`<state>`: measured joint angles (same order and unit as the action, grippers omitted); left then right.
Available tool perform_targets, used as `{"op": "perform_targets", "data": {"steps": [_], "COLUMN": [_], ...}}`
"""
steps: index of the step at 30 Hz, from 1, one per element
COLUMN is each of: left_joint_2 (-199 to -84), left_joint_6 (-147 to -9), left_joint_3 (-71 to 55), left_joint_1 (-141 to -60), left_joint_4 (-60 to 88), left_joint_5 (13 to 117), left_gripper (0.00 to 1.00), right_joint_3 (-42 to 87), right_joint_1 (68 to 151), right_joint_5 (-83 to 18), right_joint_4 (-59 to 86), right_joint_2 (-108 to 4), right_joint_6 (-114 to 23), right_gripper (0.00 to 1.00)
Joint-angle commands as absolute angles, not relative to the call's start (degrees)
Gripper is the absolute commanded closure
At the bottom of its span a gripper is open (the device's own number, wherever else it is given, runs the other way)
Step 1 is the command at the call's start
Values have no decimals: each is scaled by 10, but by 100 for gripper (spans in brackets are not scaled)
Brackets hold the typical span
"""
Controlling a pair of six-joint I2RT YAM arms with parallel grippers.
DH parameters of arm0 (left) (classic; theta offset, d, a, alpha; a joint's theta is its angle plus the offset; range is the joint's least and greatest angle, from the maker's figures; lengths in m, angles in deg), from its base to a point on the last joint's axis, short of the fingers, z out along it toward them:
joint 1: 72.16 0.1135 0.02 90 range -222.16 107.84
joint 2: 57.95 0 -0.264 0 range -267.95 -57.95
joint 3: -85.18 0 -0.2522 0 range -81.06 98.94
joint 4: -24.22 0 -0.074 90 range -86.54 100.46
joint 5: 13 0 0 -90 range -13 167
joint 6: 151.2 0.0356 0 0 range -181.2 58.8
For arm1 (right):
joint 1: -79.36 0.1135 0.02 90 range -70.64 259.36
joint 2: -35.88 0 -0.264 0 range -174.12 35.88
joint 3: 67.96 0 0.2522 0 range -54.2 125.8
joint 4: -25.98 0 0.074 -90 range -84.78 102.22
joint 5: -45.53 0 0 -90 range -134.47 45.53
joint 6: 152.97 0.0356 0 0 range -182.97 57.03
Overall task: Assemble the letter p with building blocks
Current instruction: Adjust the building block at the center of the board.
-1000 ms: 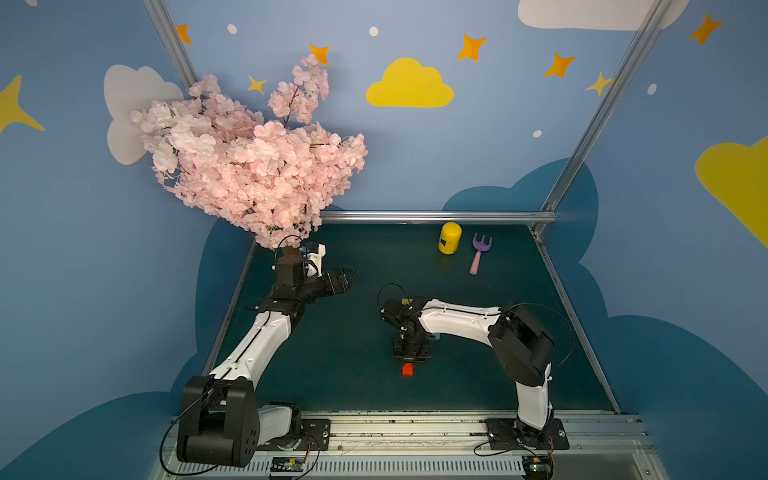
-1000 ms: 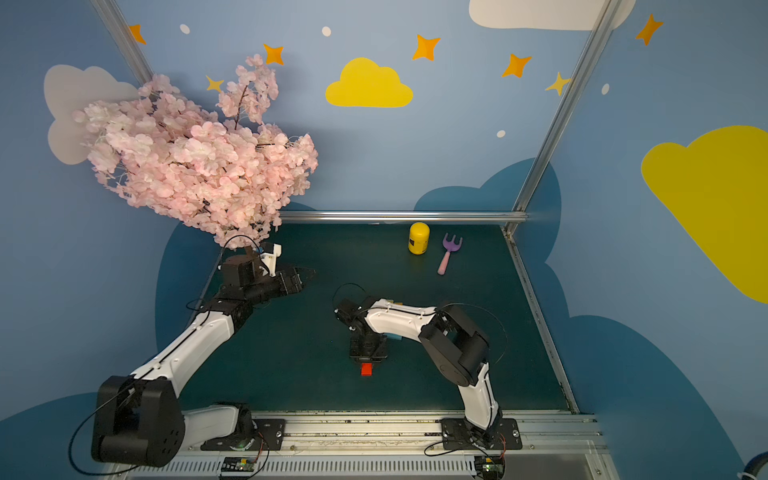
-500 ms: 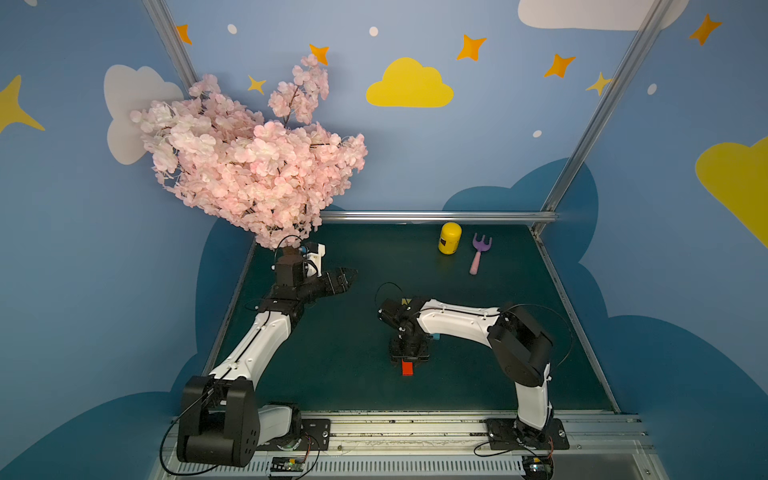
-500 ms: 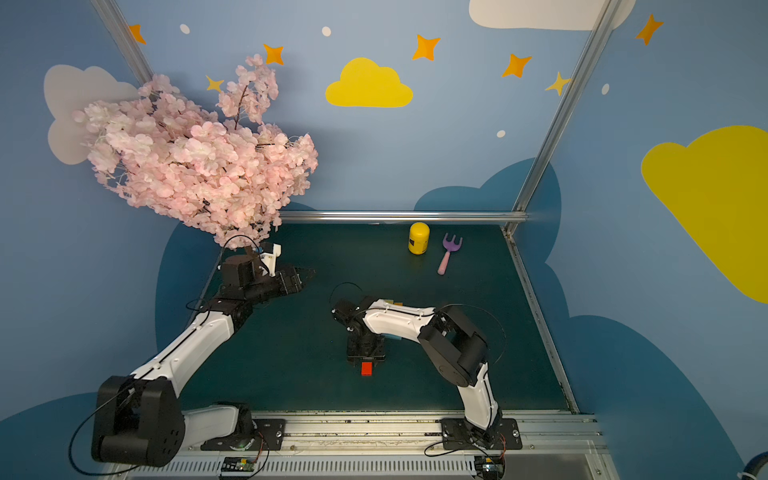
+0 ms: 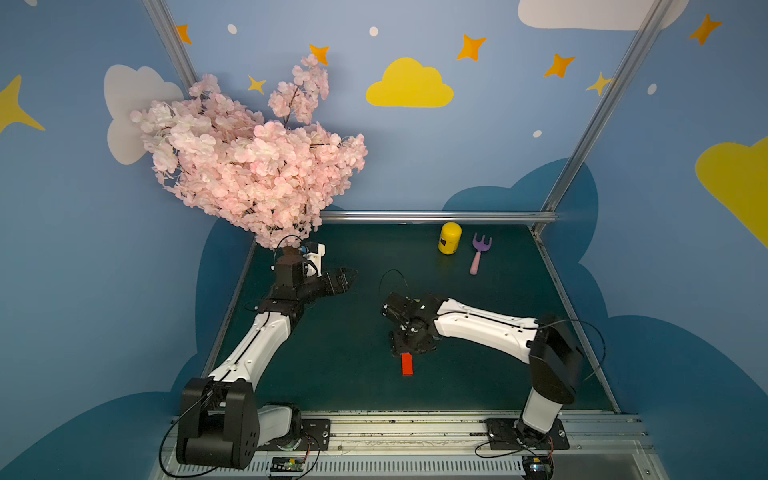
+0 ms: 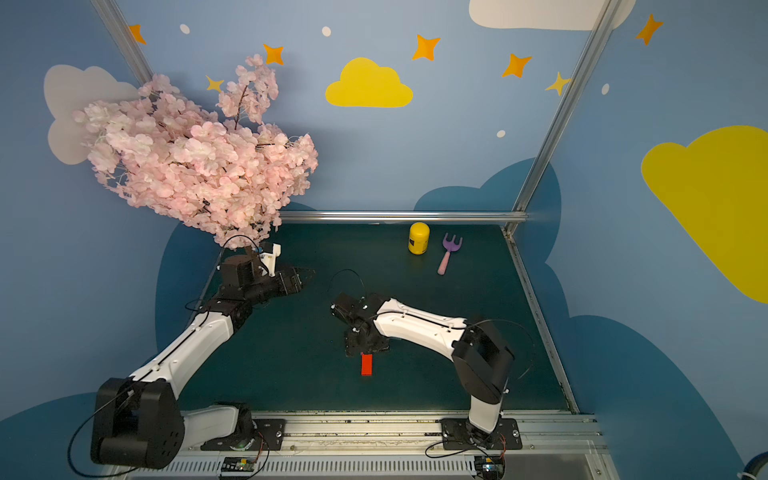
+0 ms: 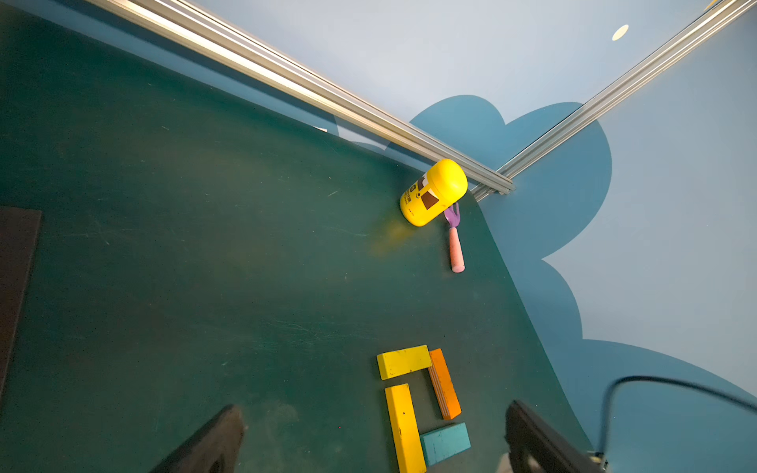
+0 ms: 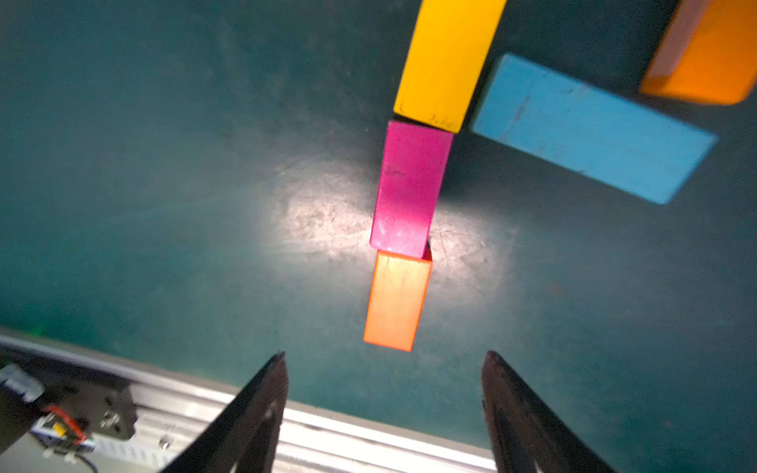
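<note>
The right tool [image 8: 385, 354], released, hangs near the red block [image 8: 396, 301]: light, stiff, best pinched across its long sides.

Seemingly six building blocks [image 8: 409, 188], one can [image 5: 449, 239], one rake [image 5: 478, 255], one blossom tree [image 5: 249, 166], two arms [image 5: 482, 328].

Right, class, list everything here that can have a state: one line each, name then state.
left gripper: open, empty
right gripper: open, empty
red block: flat, ungripped, stem's foot
magenta block: flat, mid-stem
yellow stem block: flat, upper stem
yellow top block: flat, loop's top
orange block: lying, loop's side
teal block: flat, askew, loop's bottom
yellow can: upright
toy rake: lying flat
</note>
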<state>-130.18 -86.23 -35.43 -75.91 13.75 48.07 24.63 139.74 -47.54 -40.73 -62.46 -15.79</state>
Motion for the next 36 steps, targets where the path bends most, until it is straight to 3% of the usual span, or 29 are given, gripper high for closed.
{"op": "perform_targets", "data": {"steps": [1,3,9,16,22,36], "left_joint_2": [-1302,-1310,-1323,-1347,-1359,-1337], "left_joint_6": [-855,-858,-858,-843,-847,-890], "left_joint_3": [-352,-351,-346,-331,-340,-453], "left_joint_1": [-756,-757,-769,-799,-827,-933], "left_joint_4": [142,153,157,149,161,209], "left_joint_5": [463,441,419,413,406,371], "left_gripper": [0,0,0,0,0,0], "right_joint_3": [249,230,145,153,158,28], "right_joint_1": [1357,1318,1167,1059,1043,1056], "right_joint_5": [-538,-545,-442,-352,-283,-261], "right_joint_4": [-435,-414,-274,-209,-186,-122], "right_joint_2": [-573,-558,-529,-591,-643,-581], "right_joint_6": [-188,-198,-267,-336,-363,-327], "right_gripper": [21,19,19,19,19,19]}}
